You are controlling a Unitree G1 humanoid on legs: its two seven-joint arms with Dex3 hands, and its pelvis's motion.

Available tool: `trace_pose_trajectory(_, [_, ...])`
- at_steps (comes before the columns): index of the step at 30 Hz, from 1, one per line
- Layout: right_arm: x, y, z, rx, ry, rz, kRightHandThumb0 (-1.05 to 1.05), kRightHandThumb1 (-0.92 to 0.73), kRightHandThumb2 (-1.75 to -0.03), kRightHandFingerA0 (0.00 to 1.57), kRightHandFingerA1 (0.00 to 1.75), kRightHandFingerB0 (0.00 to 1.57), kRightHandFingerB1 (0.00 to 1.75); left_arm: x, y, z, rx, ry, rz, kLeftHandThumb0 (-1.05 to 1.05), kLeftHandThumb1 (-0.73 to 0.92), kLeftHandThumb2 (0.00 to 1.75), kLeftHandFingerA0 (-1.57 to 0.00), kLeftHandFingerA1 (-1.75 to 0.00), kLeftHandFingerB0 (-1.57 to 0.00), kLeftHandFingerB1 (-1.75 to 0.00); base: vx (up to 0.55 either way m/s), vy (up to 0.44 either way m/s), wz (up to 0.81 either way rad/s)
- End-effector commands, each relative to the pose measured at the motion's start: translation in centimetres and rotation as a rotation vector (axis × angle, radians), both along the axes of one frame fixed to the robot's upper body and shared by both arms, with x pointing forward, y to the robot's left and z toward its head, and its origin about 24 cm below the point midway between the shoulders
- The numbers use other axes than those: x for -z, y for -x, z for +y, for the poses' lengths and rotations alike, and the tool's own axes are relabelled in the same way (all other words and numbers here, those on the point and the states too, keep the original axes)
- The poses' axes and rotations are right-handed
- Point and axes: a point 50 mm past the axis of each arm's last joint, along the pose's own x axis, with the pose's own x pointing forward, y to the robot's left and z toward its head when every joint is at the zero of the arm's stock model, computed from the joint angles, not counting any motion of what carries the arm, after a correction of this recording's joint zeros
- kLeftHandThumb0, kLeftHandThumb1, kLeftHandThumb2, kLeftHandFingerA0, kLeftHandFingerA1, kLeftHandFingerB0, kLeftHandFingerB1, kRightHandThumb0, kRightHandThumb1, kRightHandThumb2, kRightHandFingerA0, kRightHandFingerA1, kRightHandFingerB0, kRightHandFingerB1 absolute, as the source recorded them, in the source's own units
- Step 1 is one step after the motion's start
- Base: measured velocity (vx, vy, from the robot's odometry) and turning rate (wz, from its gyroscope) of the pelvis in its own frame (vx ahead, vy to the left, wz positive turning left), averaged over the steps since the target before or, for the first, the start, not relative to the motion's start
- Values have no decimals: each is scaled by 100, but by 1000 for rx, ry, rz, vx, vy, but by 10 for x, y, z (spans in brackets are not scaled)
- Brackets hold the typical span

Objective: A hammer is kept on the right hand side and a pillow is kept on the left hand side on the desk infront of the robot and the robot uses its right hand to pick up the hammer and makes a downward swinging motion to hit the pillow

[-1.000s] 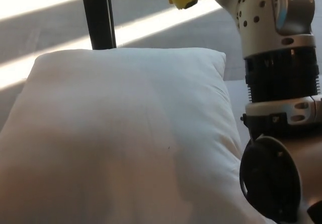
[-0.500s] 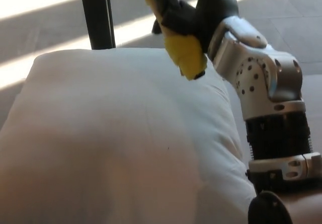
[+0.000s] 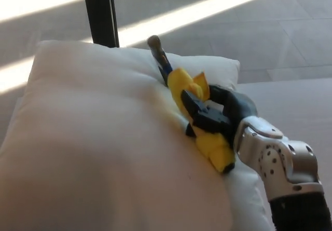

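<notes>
White and soft, the large fabric pillow (image 3: 104, 137) is filling most of the head view, lying on the pale worktop (image 3: 295, 106). The robot's black right hand (image 3: 212, 114) is reaching in from the lower right, its fingers (image 3: 199, 109) clenching around the yellow-handled hammer (image 3: 192, 106). The hammer is lying across the pillow's right part, its dark metal head pointing toward the far edge and touching the fabric, which is dimpling around it. A black upright post (image 3: 101, 13) is standing behind the pillow. Sunlight is striping the grey tiled floor (image 3: 270, 28).
</notes>
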Motion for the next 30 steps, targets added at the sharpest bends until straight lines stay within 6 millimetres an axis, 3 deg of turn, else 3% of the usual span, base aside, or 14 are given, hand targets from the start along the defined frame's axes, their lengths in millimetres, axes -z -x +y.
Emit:
trace_pose_trajectory(1, [70,33,-12,88,4,376,-42,-90,-72,108,175,70,175,-6,3,9,2,-34,28,-23,6,100,-97,-109,-116,-114,0,0,0])
trace_pose_trajectory(2, [79,37,-20,136,-9,428,-43,-83,-72,112,175,74,169,-6,2,9,1,-33,30,-22,4,99,-107,-113,-117,-115,0,0,0])
trace_pose_trajectory(6, [89,40,-30,217,-47,504,-47,-88,-70,112,175,76,172,-7,1,11,-21,-27,24,-22,8,102,-102,-111,-115,-114,0,0,0])
trace_pose_trajectory(7, [94,42,-34,268,-36,523,-50,-90,-69,112,175,77,170,-8,2,10,32,-26,24,-67,-10,149,-79,-135,-95,-122,0,0,0])
trace_pose_trajectory(8, [96,43,-36,266,-34,525,-52,-90,-69,113,175,78,171,-8,2,10,-14,-34,15,-20,1,99,-107,-113,-119,-116,0,0,0])
trace_pose_trajectory(9, [97,44,-37,263,-31,525,-53,-90,-69,112,175,77,171,-8,2,11,-1,-47,35,-63,-10,151,-88,-134,-99,-120,0,0,0])
trace_pose_trajectory(10, [97,44,-38,257,-27,519,-51,-87,-69,112,175,79,171,-8,3,10,29,-47,47,-20,7,102,-109,-115,-117,-115,0,0,0])
trace_pose_trajectory(16, [74,29,-33,231,-16,464,-48,-86,-70,111,175,75,169,-7,3,10,-23,-25,19,-21,8,102,-107,-113,-116,-115,0,0,0])
trace_pose_trajectory(17, [68,25,-31,230,-39,438,-49,-90,-71,110,175,73,170,-6,3,10,8,-55,63,-62,-10,152,-89,-133,-103,-120,0,0,0])
trace_pose_trajectory(18, [60,20,-30,214,-50,426,-51,-90,-69,110,175,70,172,-7,3,10,14,-46,55,-23,8,101,-107,-113,-115,-113,0,0,0])
trace_pose_trajectory(23, [23,1,-22,154,-78,326,-48,-92,-67,108,175,77,175,-5,3,9,-68,-26,23,-21,6,101,-106,-113,-116,-115,0,0,0])
trace_pose_trajectory(25, [8,-4,-19,159,-125,274,-37,-82,-71,104,175,70,170,-6,3,8,-21,-25,23,-21,5,100,-107,-114,-117,-115,0,0,0])
trace_pose_trajectory(26, [-2,-7,-16,128,-117,239,-43,-91,-70,103,175,67,174,-5,4,8,-26,-22,27,-21,5,100,-108,-114,-119,-116,0,0,0])
trace_pose_trajectory(30, [-33,-17,-9,103,-107,190,-42,-92,-69,103,175,67,168,-4,6,8,-10,-25,53,-23,7,101,-101,-110,-114,-113,0,0,0])
